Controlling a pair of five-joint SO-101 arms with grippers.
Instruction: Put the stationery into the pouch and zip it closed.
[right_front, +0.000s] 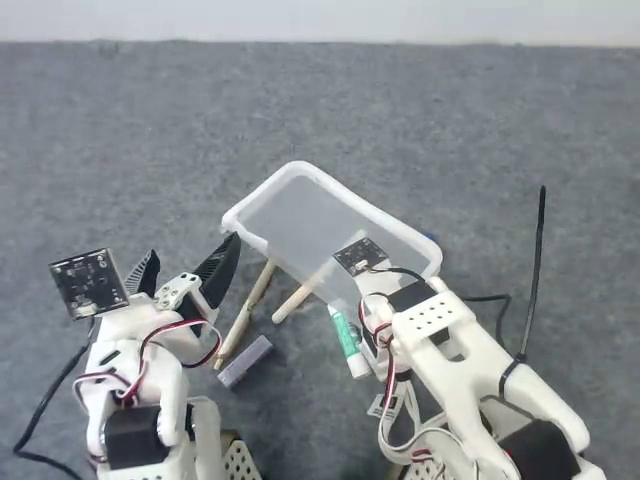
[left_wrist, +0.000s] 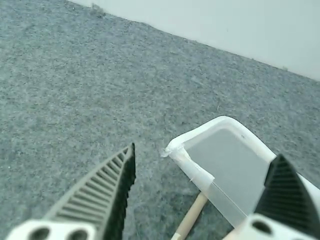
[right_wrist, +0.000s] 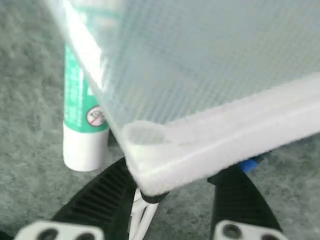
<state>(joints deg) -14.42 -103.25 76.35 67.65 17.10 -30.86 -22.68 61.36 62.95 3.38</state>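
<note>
A translucent pouch (right_front: 320, 225) with a white rim is tilted up off the grey felt. My right gripper (right_wrist: 175, 176) is open around its near corner, beside a blue zipper pull (right_wrist: 247, 164). A green-and-white glue stick (right_front: 347, 342) (right_wrist: 80, 115) lies under that corner. Two wooden pencils (right_front: 245, 310) (right_front: 298, 298) poke out from beneath the pouch's front edge, and a grey eraser (right_front: 245, 362) lies in front of them. My left gripper (right_front: 192, 252) (left_wrist: 205, 155) hangs open just left of the pouch (left_wrist: 230, 165), holding nothing. One pencil (left_wrist: 192, 217) lies below it.
The right arm (right_front: 450, 340) stands close in front of the pouch. A thin black cable (right_front: 535, 270) rises at the right. Open grey felt runs to the pale wall (right_front: 320, 18) at the far edge.
</note>
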